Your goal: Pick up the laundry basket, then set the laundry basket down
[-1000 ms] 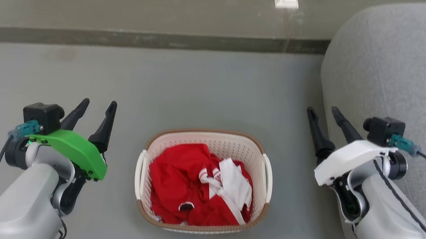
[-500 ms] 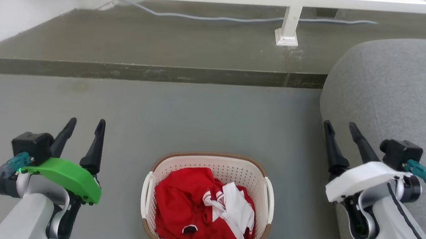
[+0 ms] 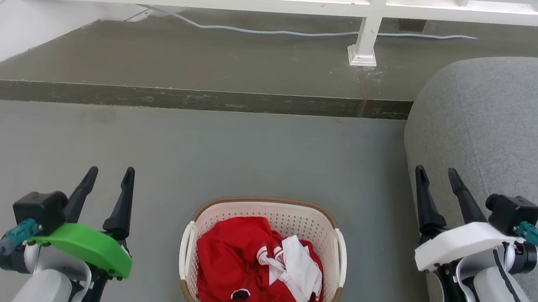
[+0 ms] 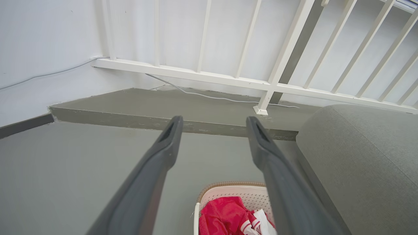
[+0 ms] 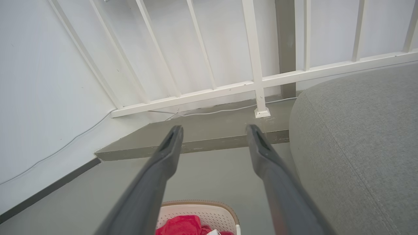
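The laundry basket [image 3: 331, 274] stands on the grey floor at the bottom middle of the head view, cream-white and perforated with a brown rim, holding red and white clothes. Its far rim [image 4: 228, 184] appears low in the left wrist view, and its rim [image 5: 209, 204] also sits at the bottom of the right wrist view. My left gripper [image 3: 110, 176] hangs open to the left of the basket, apart from it. My right gripper [image 3: 436, 172] is open to the right of the basket, beside the grey cushion, with nothing between its fingers.
A large grey cushioned seat [image 3: 513, 138] fills the right side. A raised grey step [image 3: 179, 97] runs across behind the basket, with a white railing [image 3: 369, 25] and a cable [image 3: 272, 32] on it. A white wall stands at the left.
The head camera has tilted up, so railing and step came into view and the basket sits lower in the picture. Both grippers stay open beside the basket.
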